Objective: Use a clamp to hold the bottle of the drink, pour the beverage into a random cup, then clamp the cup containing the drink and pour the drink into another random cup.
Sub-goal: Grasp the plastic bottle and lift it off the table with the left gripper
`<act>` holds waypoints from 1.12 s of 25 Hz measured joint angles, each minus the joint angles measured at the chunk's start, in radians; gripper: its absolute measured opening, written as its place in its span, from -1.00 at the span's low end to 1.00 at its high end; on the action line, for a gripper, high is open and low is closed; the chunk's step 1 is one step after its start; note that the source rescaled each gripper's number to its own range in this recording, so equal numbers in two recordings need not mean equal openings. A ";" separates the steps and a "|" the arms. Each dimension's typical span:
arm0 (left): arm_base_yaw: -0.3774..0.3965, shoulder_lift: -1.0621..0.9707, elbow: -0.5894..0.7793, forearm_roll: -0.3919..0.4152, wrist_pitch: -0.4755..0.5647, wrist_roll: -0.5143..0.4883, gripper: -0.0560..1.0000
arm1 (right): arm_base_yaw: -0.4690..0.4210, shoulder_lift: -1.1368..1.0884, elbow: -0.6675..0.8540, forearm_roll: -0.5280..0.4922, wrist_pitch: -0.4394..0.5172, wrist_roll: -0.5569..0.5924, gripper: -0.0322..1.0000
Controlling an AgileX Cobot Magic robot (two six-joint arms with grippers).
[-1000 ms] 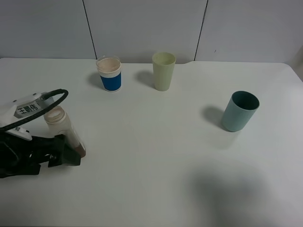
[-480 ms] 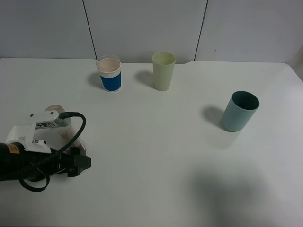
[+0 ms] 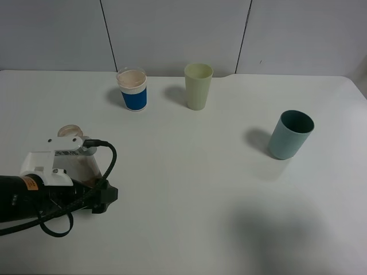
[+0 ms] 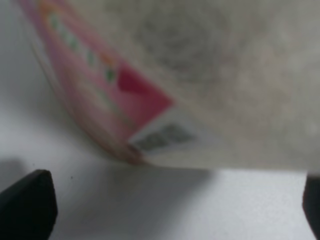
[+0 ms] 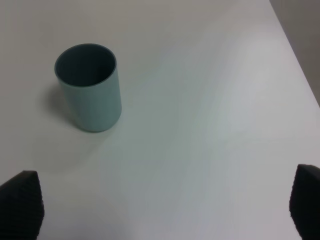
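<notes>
Bottle (image 3: 73,137) standing near the left front of the tabletop (image 3: 189,189), mostly hidden under the left arm in the high view, only the open or capped mouth and a slice of pale body showing. Left claw (image 4: 175,210) spread wide around its base, dark fingertips (image 4: 27,207) at both edges of the wrist view with the label and barcode filling the gap; not yet pinching. Probably thin plastic, part full of a milky drink, so light to middling in weight, glossy label likely slick, wall likely to dent under a hard squeeze. Best taken at mid-body, above the base and below the shoulder, firm but not crushing, kept upright until over a cup. Whether a cap sits on the mouth: cannot tell. Blue cup (image 3: 132,90) and yellow-green cup (image 3: 198,86) standing near the back edge, near each other but apart; teal cup (image 3: 290,134) alone toward the right, well apart from both. All three light, rigid, easy to tip with a nudge. Wide bare stretch between bottle and cups, plenty of room to lift and swing. Right claw (image 5: 165,220) spread open, holding nothing, hanging above the teal cup's area, with the tabletop's right edge close by in that view.
</notes>
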 joint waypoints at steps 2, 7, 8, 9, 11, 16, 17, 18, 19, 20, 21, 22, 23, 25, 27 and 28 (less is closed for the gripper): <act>-0.001 0.000 0.004 -0.012 -0.007 -0.001 1.00 | 0.000 0.000 0.000 0.000 0.000 0.000 0.94; -0.001 -0.003 0.025 -0.033 -0.030 -0.003 1.00 | 0.000 0.000 0.000 0.000 0.000 0.000 0.94; -0.001 -0.010 0.028 -0.036 -0.030 -0.003 1.00 | 0.000 0.000 0.000 0.000 0.000 0.000 0.94; -0.001 -0.018 0.028 -0.038 -0.030 -0.003 1.00 | 0.000 0.000 0.000 0.000 0.000 0.000 0.94; -0.001 -0.042 0.030 -0.038 -0.031 -0.003 1.00 | 0.000 0.000 0.000 0.000 0.000 0.000 0.94; -0.001 -0.109 0.031 -0.043 -0.030 -0.004 1.00 | 0.000 0.000 0.000 0.000 0.000 0.000 0.94; -0.001 -0.139 0.034 -0.046 -0.024 -0.004 1.00 | 0.000 0.000 0.000 0.000 0.000 0.000 0.94; -0.001 -0.153 0.040 -0.048 -0.023 -0.004 1.00 | 0.000 0.000 0.000 0.000 0.000 0.000 0.94; -0.001 -0.163 0.047 -0.050 -0.023 -0.007 1.00 | 0.000 0.000 0.000 0.000 0.000 0.000 0.94; -0.001 -0.172 0.057 -0.056 -0.023 -0.011 1.00 | 0.000 0.000 0.000 0.000 0.000 0.000 0.94; -0.001 -0.188 0.075 -0.064 -0.023 -0.019 1.00 | 0.000 0.000 0.000 0.000 0.000 0.000 0.94; -0.001 -0.200 0.090 -0.067 -0.022 -0.024 1.00 | 0.000 0.000 0.000 0.000 0.000 0.000 0.94; -0.001 -0.208 0.102 -0.067 -0.022 -0.027 1.00 | 0.000 0.000 0.000 0.000 0.000 0.000 0.94; -0.001 -0.223 0.114 -0.067 -0.022 -0.030 1.00 | 0.000 0.000 0.000 0.000 0.000 0.000 0.94; -0.001 -0.230 0.120 -0.064 -0.023 -0.031 1.00 | 0.000 0.000 0.000 0.000 0.000 0.000 0.94; -0.001 -0.236 0.127 -0.058 -0.023 -0.032 1.00 | 0.000 0.000 0.000 0.000 0.000 0.000 0.94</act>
